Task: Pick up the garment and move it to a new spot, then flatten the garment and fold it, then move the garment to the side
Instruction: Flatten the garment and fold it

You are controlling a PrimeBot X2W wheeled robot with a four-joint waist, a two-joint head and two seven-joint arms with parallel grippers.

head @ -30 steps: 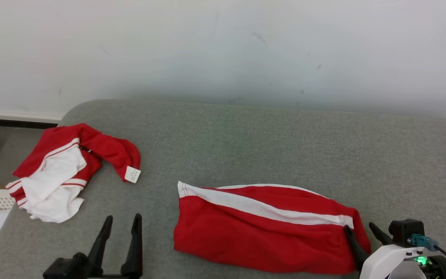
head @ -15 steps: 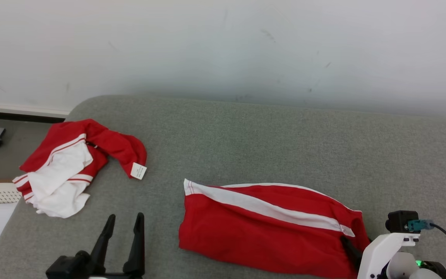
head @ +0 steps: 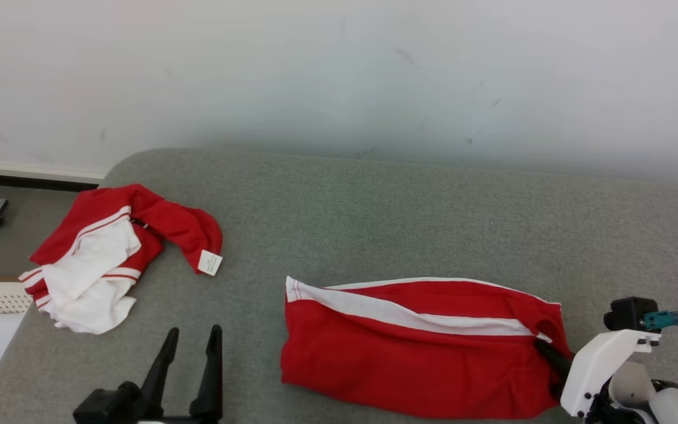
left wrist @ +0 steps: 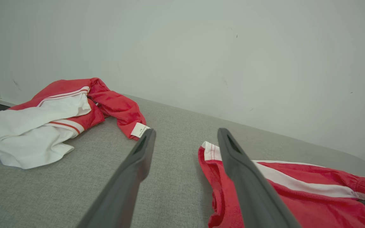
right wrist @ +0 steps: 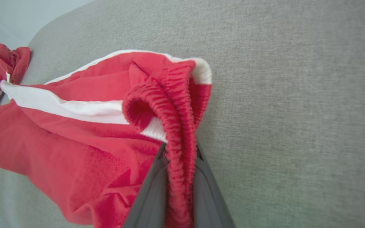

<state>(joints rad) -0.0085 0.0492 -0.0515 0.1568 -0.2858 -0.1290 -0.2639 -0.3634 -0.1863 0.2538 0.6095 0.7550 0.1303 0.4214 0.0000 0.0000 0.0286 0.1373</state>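
Right gripper clamped on the garment, pinching the elastic hem at its right end.
The red, white-striped garment lay fairly flat on the grey couch, near the front. Left gripper hovered just left of it, fingers apart, holding nothing. A crumpled red-and-white heap sat far left.

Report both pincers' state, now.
Left pincer: open, empty.
Right pincer: closed on the red shorts at the waistband.
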